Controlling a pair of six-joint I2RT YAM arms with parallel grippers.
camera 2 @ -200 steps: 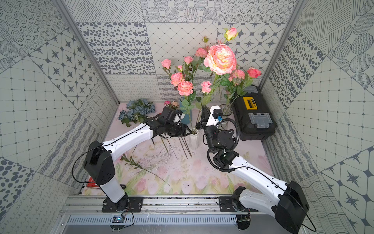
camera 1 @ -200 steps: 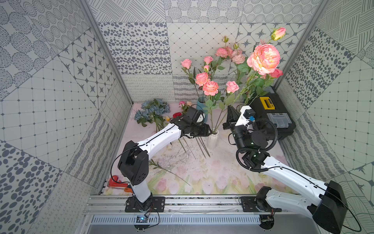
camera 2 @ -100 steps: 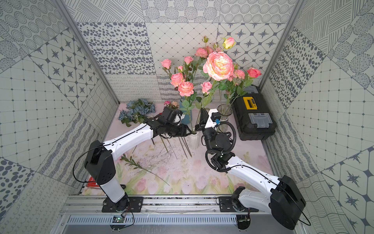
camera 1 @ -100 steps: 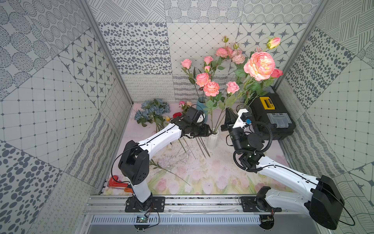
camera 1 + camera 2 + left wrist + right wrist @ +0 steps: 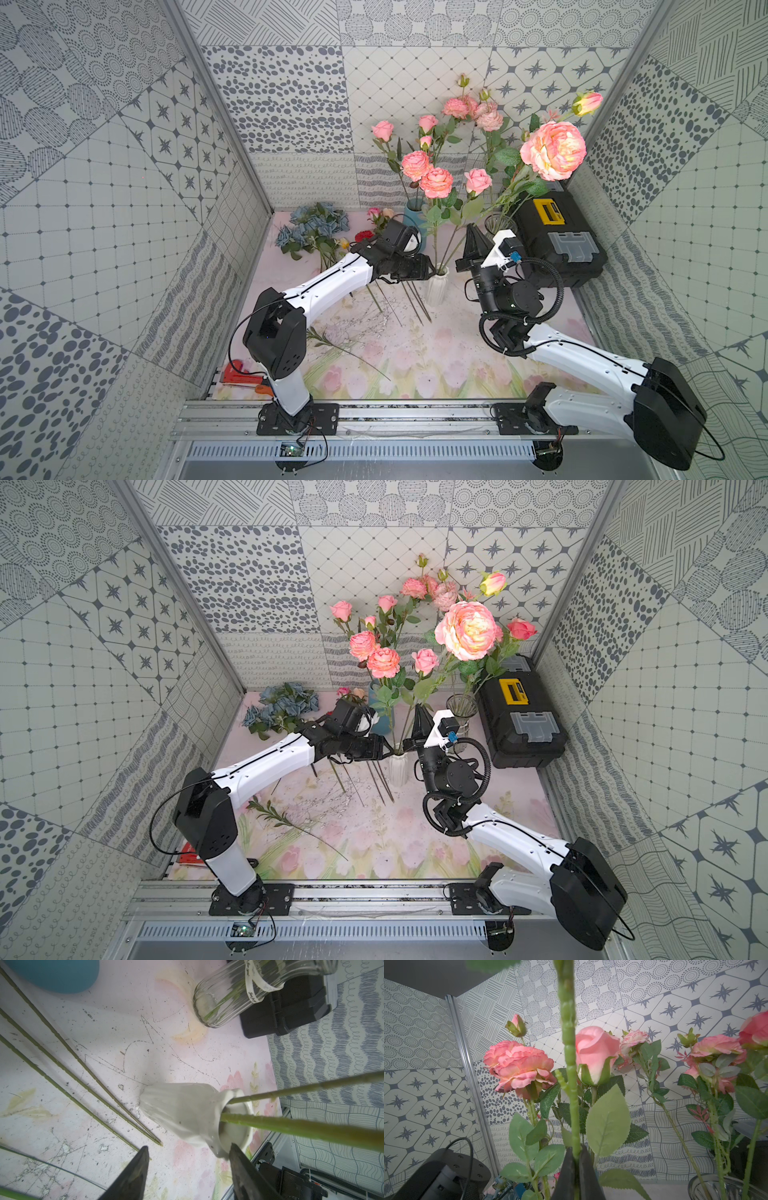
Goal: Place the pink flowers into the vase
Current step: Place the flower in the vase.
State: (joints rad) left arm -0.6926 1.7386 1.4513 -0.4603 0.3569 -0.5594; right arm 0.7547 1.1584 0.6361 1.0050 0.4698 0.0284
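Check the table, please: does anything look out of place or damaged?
Yes. Three green stems lie flat on the mat beside the white vase, not in it. A leafy sprig lies alone nearer the front. The middle of the mat is scratched and looks flaked.

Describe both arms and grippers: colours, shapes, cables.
The left arm and right arm have white shells, black joints and thin black cables. A ribbed black hose loops at the right wrist. The left gripper and right gripper have black tapered fingers.
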